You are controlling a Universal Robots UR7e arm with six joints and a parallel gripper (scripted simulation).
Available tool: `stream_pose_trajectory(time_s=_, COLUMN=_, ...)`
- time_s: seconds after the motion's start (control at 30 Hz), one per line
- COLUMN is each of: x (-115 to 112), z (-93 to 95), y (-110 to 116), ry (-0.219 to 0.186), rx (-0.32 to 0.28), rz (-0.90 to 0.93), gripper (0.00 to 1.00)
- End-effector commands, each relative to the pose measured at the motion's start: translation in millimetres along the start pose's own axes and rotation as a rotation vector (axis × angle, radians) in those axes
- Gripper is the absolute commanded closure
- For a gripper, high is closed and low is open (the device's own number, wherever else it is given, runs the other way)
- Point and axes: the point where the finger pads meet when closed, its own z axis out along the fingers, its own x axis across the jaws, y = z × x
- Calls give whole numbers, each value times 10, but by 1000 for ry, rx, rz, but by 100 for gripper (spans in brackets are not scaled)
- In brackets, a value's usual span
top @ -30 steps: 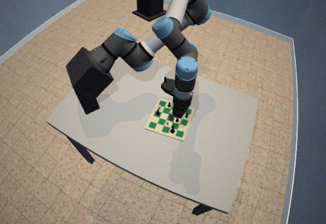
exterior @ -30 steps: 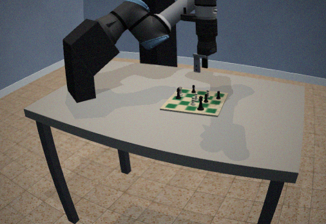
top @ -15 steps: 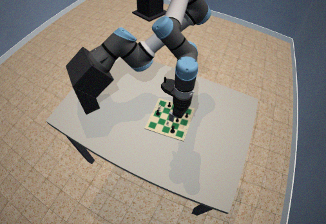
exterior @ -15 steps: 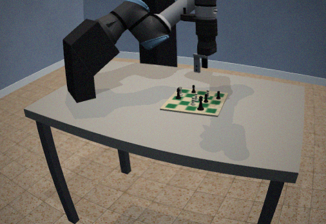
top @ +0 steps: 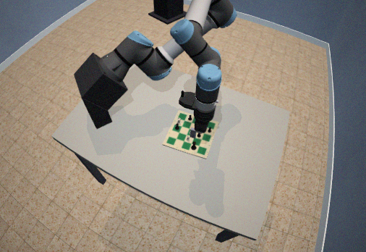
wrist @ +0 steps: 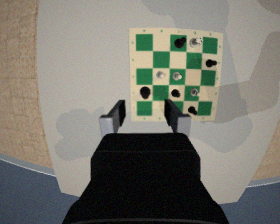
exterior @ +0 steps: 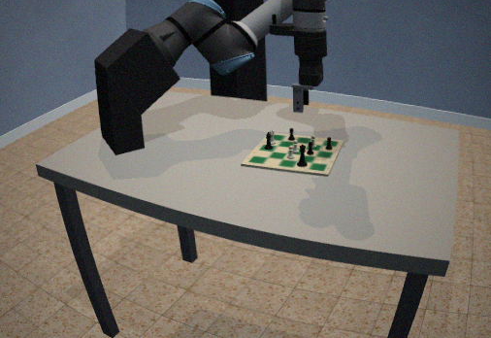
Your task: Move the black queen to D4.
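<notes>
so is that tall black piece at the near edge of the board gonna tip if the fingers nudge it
Probably yes: the tall black piece looks slim and high over a small base, so a sideways nudge would likely topple it. It seems rigid. White pieces stand close, so it might knock one. The open gripper hangs well above.

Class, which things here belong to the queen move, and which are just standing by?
In the job: open gripper; chessboard; black queen, probably the tallest black piece.
Standing by: other pieces, which stay put; table; black pillar.
</notes>
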Motion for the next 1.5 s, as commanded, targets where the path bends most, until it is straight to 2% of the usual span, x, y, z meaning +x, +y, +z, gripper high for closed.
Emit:
stream_pose_trajectory(time_s=0.0, x=-12, z=42, y=-14, ry=-1, rx=0, rz=-185, gripper=0)
stream_pose_trajectory(time_s=0.07, x=-12, z=42, y=-14, ry=-1, rx=0, rz=-185, gripper=0)
stream_pose_trajectory(time_s=0.57, x=-24, z=204, y=-7, ry=-1, rx=0, rz=-860, gripper=0)
stream_pose_trajectory(time_s=0.63, x=-24, z=204, y=-7, ry=-1, rx=0, rz=-860, gripper=0)
stream_pose_trajectory(time_s=0.93, x=-4, z=276, y=21, ry=0, rx=0, rz=-1164, gripper=0)
stream_pose_trajectory(time_s=1.13, x=8, z=301, y=32, ry=0, rx=0, rz=-1271, gripper=0)
stream_pose_trajectory(time_s=1.47, x=13, z=309, y=37, ry=0, rx=0, rz=-1307, gripper=0)
